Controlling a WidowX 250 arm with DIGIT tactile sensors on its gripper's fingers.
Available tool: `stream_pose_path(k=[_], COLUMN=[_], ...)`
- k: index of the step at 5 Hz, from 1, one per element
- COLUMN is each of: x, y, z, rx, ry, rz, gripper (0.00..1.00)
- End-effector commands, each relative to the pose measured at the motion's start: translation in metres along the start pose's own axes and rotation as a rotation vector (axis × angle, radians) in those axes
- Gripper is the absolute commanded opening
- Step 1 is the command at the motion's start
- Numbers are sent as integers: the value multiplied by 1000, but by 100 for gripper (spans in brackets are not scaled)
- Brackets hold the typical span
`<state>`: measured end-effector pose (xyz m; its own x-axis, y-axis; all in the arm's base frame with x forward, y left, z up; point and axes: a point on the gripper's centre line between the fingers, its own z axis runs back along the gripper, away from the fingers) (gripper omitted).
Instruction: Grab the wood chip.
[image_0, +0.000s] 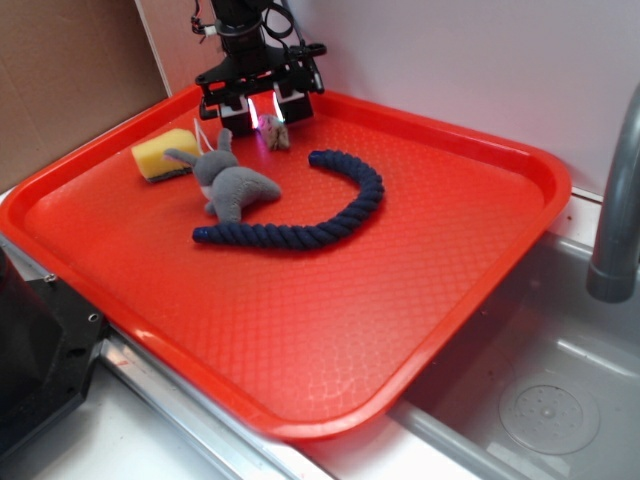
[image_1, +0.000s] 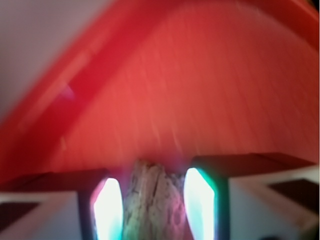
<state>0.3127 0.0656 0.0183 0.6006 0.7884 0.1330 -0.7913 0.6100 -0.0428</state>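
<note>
The wood chip (image_0: 272, 130), just one, sits at the tray's (image_0: 480, 290) far edge between the gripper's (image_0: 262, 112) jaws. They most likely clamp it. One sponge (image_0: 163, 154), one plush toy (image_0: 232, 183) and one rope (image_0: 320, 208) show only from outside; the wrist view shows the chip (image_1: 152, 202) between glowing pads (image_1: 199, 202).

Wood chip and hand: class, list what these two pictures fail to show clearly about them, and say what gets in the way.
- Exterior view: the wood chip is tiny, half masked by the hand; contact cannot be judged.
- Wrist view: the chip is blurred and cut off by the bottom edge; its lower end is unseen.
- Wrist view: the fingers glow, so their surfaces beside the chip are unclear.
- Exterior view: the yellow sponge is partly covered by the grey plush toy.
</note>
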Motion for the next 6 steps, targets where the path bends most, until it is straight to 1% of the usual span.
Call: stream_pose_path(k=[1,2,3,4,5,6], x=[0,-11,-30,-57,-80,-99], y=[1,0,-5,-3,4,14], z=[102,134,167,192,207,221], rx=[-143,-171,-100,-59,-55,-95], ry=[-25,28,100,64,39,25], rz=[-121,-193,-294,-383,-468,-505], gripper=[0,0,0,0,0,0])
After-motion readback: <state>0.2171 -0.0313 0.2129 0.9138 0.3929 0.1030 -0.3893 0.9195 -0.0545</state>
